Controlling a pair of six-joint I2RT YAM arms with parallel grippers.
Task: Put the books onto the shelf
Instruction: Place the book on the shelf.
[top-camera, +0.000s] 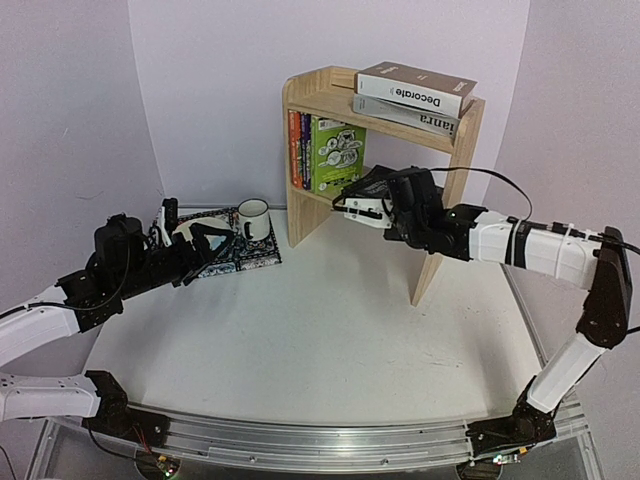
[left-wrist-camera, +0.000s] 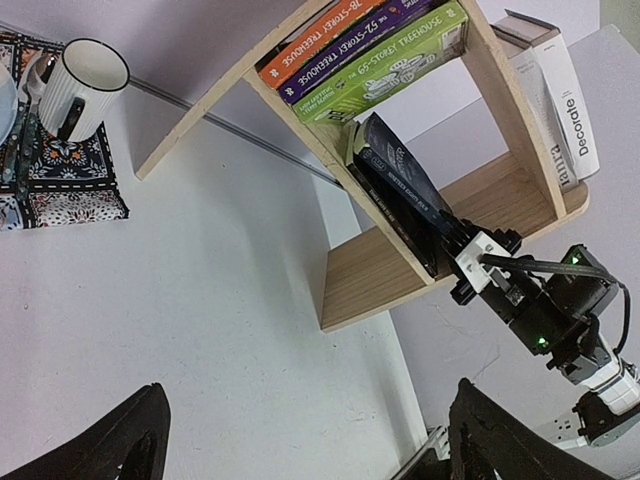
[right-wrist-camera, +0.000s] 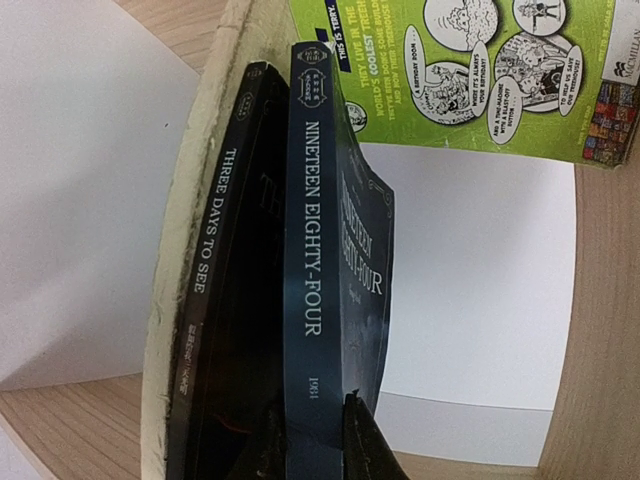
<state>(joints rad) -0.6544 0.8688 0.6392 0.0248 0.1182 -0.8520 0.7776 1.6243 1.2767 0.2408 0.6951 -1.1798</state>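
**Shelf** (top-camera: 320, 95): pine, two tiers, at the table's (top-camera: 320, 340) far edge, right of centre.
**Top tier:** "Decorate" (top-camera: 415, 88) lying flat on a grey book (top-camera: 410, 115) whose spine shows "ianra".
**Lower tier, left end, upright:** orange "78-STOREY TREEHOUSE" (left-wrist-camera: 320, 40), purple "52-STOREY TREEHOUSE" (left-wrist-camera: 365, 40) and a green Treehouse paperback (top-camera: 335, 155), its back cover reading "THIS IS TERRY."
**Lower tier, beside the green one, tilted:** "NINETEEN EIGHTY-FOUR" (right-wrist-camera: 310, 260) and "THREE DAYS TO SEE" (right-wrist-camera: 205, 290), spines outward, with a gap between them.
**Right gripper** (top-camera: 362, 205): jaws clamped on "NINETEEN EIGHTY-FOUR" at the shelf's front.
**Left gripper** (top-camera: 205, 248): jaws spread wide and holding nothing, near the table's far-left corner.
**Also:** white ribbed mug (top-camera: 253, 220) on a patterned placemat (top-camera: 250, 258) in that corner.
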